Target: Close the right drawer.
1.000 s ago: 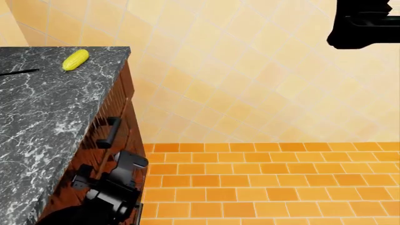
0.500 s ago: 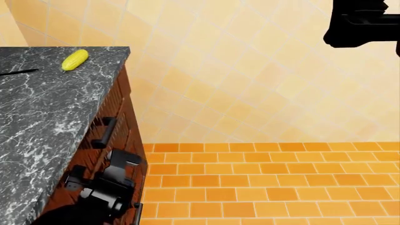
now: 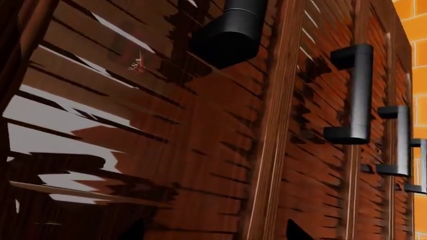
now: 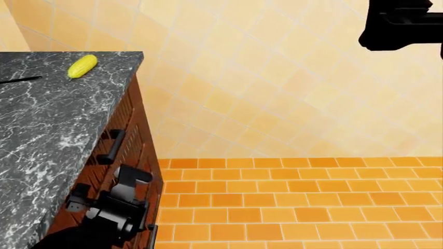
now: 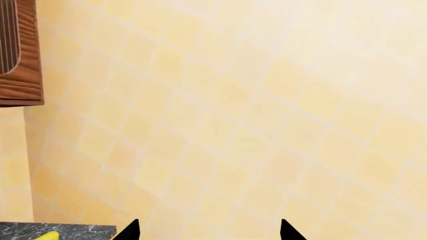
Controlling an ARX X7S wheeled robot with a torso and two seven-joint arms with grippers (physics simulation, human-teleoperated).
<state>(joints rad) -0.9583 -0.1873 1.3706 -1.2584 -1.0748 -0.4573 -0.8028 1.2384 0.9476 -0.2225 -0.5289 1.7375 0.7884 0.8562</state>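
The right drawer (image 4: 132,136) is reddish-brown grained wood with a short black bar handle (image 4: 111,146), set in the cabinet face under the marble counter (image 4: 49,119). My left gripper (image 4: 107,185) is open, its fingers spread flat against the drawer front just on the near side of the handle. In the left wrist view the drawer's wood (image 3: 167,140) fills the picture right in front of the left gripper (image 3: 213,232), and a black bar end (image 3: 230,32) shows close by. My right gripper (image 4: 405,26) is raised at the upper right, open and empty; its wrist view shows the right gripper (image 5: 208,231) facing the wall.
A yellow corn cob (image 4: 83,66) lies at the counter's far end. Other wood fronts with black bar handles (image 3: 357,92) line up beyond the drawer. An orange tiled floor (image 4: 298,202) lies to the right, a pale tiled wall (image 4: 277,88) behind, and a wall cabinet corner (image 5: 20,55) up high.
The drawer front and its black handle have moved left, in under the counter edge. My left gripper has moved left with it, staying against the front. The right arm has barely moved.
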